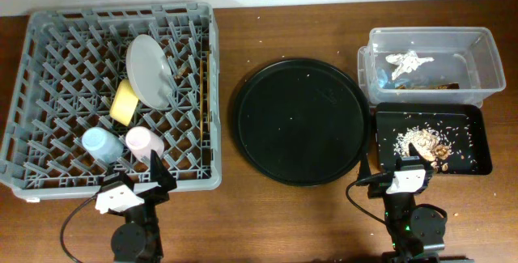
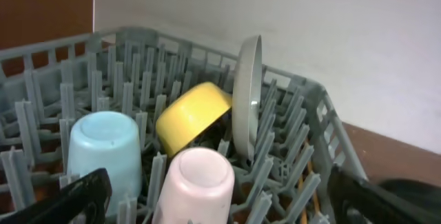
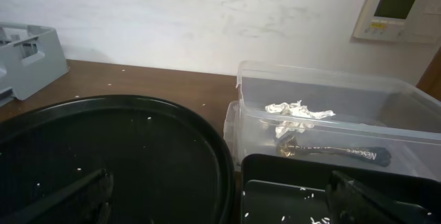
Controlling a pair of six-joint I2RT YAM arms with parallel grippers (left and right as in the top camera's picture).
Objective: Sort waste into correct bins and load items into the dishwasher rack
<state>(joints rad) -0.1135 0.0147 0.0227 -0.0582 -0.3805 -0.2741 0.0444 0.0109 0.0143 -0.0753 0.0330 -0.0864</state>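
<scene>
The grey dishwasher rack (image 1: 48, 53) holds the pale plate (image 1: 149, 69) on edge, the yellow bowl (image 1: 124, 103), the blue cup (image 1: 100, 143), the pink cup (image 1: 143, 141) and the chopsticks (image 1: 204, 93) along its right side. In the left wrist view the plate (image 2: 248, 96), bowl (image 2: 189, 117), blue cup (image 2: 103, 148) and pink cup (image 2: 196, 182) sit among the pegs. The clear tub (image 1: 486, 61) holds white tissue (image 1: 409, 62) and the gold-brown wrapper (image 1: 429, 86). The black rectangular tray (image 1: 477, 154) holds food scraps (image 1: 425, 143). My left gripper (image 1: 158, 174) is open at the rack's front edge. My right gripper (image 1: 411, 166) is open and empty at the tray's front edge.
A big round black tray (image 1: 299, 121) with a few rice grains lies between the rack and the bins. In the right wrist view it (image 3: 103, 155) fills the left side, with the tub (image 3: 331, 107) behind the rectangular tray (image 3: 296, 182).
</scene>
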